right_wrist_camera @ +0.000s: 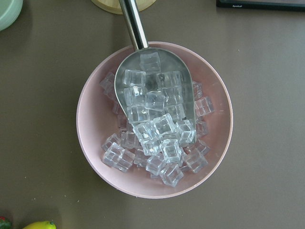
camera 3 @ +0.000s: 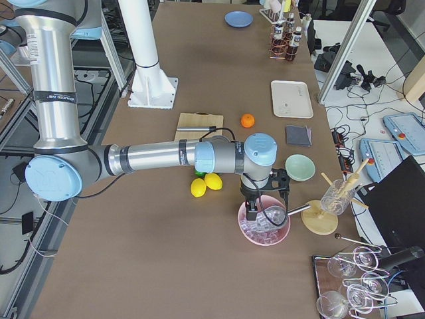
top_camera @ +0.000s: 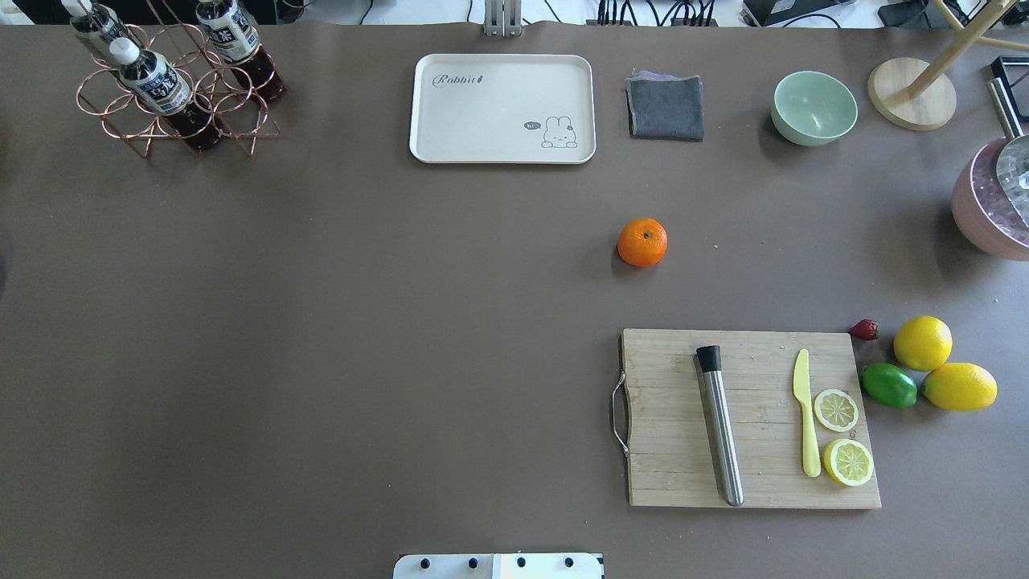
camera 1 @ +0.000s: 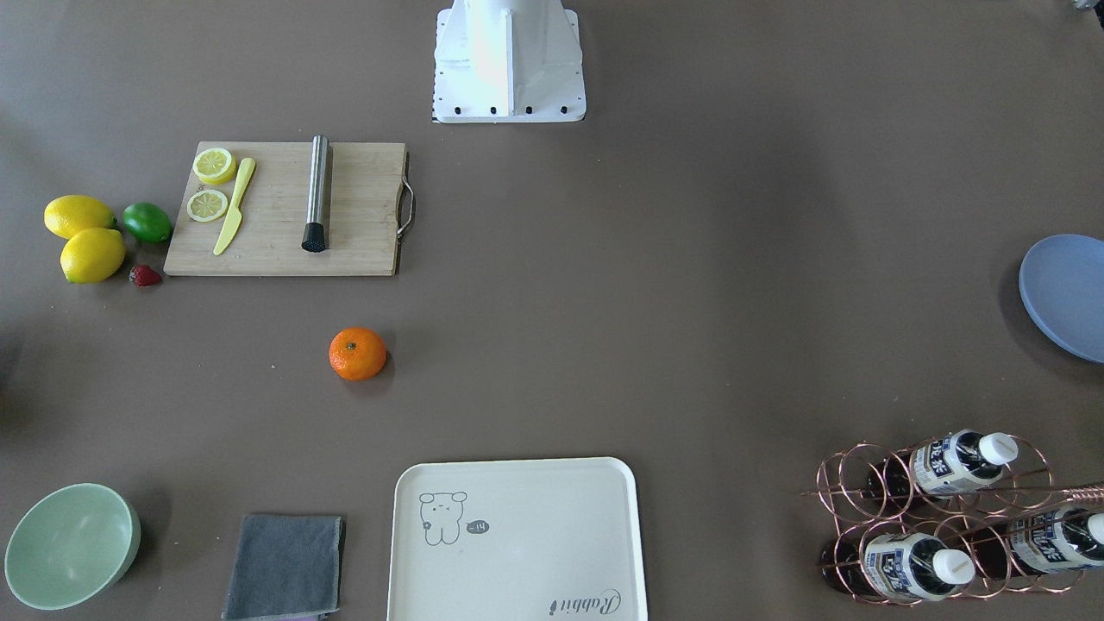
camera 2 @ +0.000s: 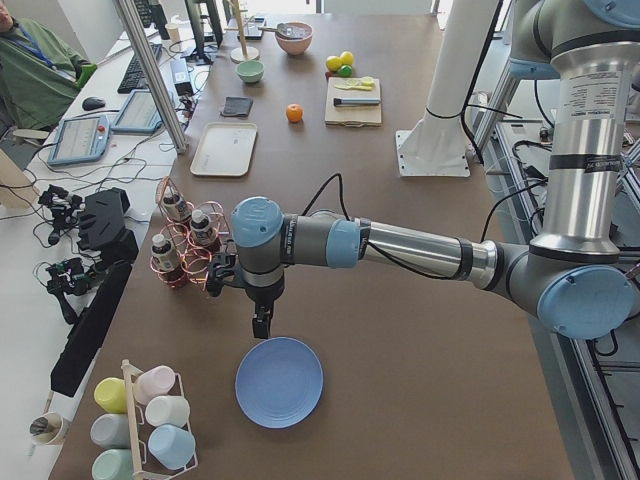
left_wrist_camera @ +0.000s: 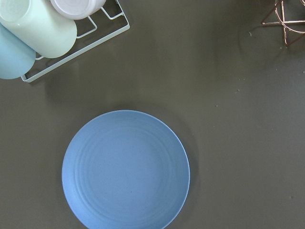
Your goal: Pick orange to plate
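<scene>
The orange [camera 1: 357, 354] lies alone on the brown table, between the wooden cutting board [camera 1: 285, 210] and the cream tray [camera 1: 516, 539]; it also shows as the orange [top_camera: 642, 242] in the overhead view. The blue plate [left_wrist_camera: 126, 169] sits bare at the table's far left end, seen as the plate [camera 2: 279, 382] from the side. My left gripper [camera 2: 262, 325] hangs high above the plate's near rim. My right gripper [camera 3: 252, 212] hovers over a pink bowl of ice [right_wrist_camera: 155, 119] at the opposite end. Neither gripper's fingers show clearly, so I cannot tell whether they are open or shut.
Two lemons [camera 1: 82, 237], a lime [camera 1: 147, 222] and a strawberry sit beside the board, which carries a knife, lemon slices and a steel muddler [camera 1: 316, 193]. A mint bowl [camera 1: 71, 545], grey cloth [camera 1: 285, 567], copper bottle rack [camera 1: 949, 517] and cup rack [camera 2: 150, 425] line the edges.
</scene>
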Motion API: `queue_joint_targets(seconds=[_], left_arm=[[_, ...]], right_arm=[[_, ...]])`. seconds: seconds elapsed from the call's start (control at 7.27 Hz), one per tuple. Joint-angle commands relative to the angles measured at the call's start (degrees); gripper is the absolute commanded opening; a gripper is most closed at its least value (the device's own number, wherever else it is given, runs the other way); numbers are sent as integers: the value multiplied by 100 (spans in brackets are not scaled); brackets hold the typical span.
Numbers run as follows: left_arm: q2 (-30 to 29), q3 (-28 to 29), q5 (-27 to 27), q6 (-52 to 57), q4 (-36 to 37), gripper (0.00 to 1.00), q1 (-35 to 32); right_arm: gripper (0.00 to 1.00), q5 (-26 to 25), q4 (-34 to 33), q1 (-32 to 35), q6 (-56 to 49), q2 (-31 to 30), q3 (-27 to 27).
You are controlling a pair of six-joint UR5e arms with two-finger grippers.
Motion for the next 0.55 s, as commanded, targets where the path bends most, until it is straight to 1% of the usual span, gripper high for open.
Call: queue_joint_targets(seconds=[0.0, 0.41], left_arm=[[-8, 34, 1, 16, -1, 98, 9], [-8, 51, 28, 25, 8, 98, 9]], right_arm=[[100, 8, -2, 0, -3, 40, 9], [100, 35, 7, 0, 6, 58, 9]])
